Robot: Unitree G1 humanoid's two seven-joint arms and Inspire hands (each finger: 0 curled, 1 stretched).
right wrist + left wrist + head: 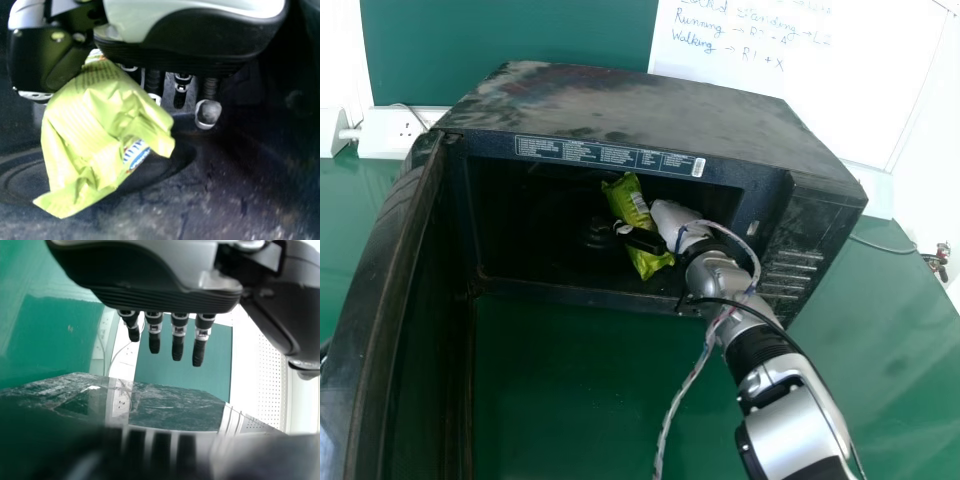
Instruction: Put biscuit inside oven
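The packet (629, 200) is inside the oven (650, 95), right of the middle of the cavity and slanting from far left to near right, with the right hand (670, 218) at its right side. It looks light and soft: the green wrapper creases and would slide a little under smooth fingers, and the biscuits within could probably crack if squeezed hard. The best hold is across the middle, where the contents should give some firmness; the crimped ends would likely just fold. The right hand is closed on it there, its thumb (640, 238) laid over the wrapper and its fingers (207, 112) bent in behind, so the opening is about as wide as the packet is thick. The left hand (165, 297) is empty and open, its fingers straight, above the oven top in the left wrist view.
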